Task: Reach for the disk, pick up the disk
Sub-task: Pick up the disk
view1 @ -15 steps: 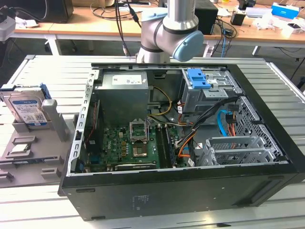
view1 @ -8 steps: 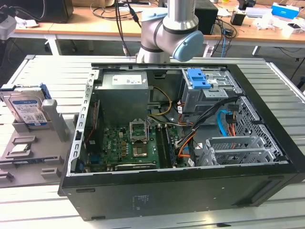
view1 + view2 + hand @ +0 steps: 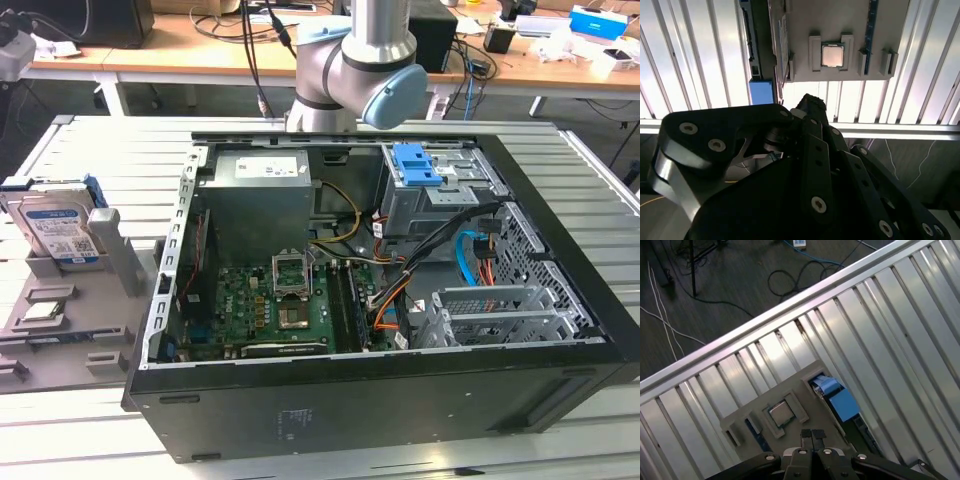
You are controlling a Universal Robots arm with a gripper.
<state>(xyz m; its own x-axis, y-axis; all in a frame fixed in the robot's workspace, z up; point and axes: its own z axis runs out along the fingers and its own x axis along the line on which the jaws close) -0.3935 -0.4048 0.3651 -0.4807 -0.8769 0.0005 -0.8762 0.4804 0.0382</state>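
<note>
The arm (image 3: 370,60) rises at the top centre of the exterior view, behind one open computer case (image 3: 350,410). In the first wrist view its claw (image 3: 812,434) is clenched and empty above a grey holder (image 3: 790,385) carrying one chip (image 3: 781,413). One disk (image 3: 55,232) stands upright in that holder at the exterior view's left, on the table (image 3: 100,150).

Open computer case (image 3: 350,400), grey tray (image 3: 835,20), perhaps chip (image 3: 832,55)

The arm (image 3: 372,60) stands upright, gripper (image 3: 812,435) aimed down (fingertips (image 3: 806,434) pressed together).
</note>
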